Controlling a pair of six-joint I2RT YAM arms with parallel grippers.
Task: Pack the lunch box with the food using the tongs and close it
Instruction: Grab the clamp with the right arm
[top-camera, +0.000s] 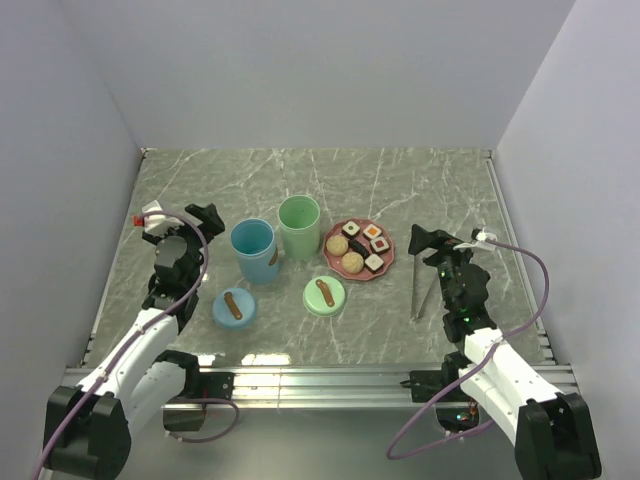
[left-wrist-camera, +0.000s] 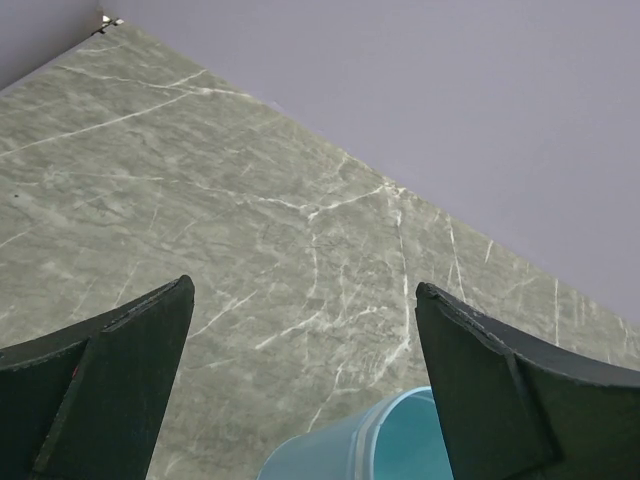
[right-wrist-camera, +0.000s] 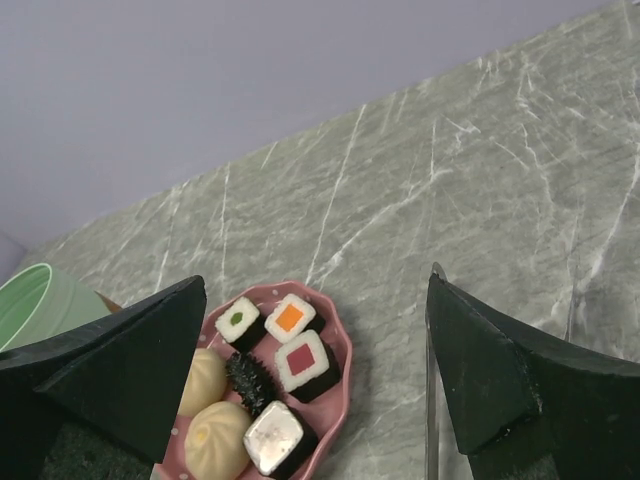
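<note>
The left jaws and the right jaws stand spread, empty. The tongs (top-camera: 416, 298) lie beside the right jaws, with bare desk (top-camera: 300, 180) toward the right edge.

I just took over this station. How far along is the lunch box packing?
Done: nothing; the food sits on the pink plate. In hand: nothing; left pincer and right pincer are open, tongs lie on the table. Left: grasp tongs, transfer food, close up.

The small toy buns and sushi squares (top-camera: 352, 262) sit on the pink scalloped plate (right-wrist-camera: 332, 412). Left of it stands the tall green plastic cup (top-camera: 299, 228), then the tall blue plastic cup (top-camera: 252, 250). The round green lid (top-camera: 325, 296) and round blue lid (top-camera: 234, 308) lie in front of them. The slim grey metal tongs (top-camera: 415, 295) lie right of the plate.
</note>
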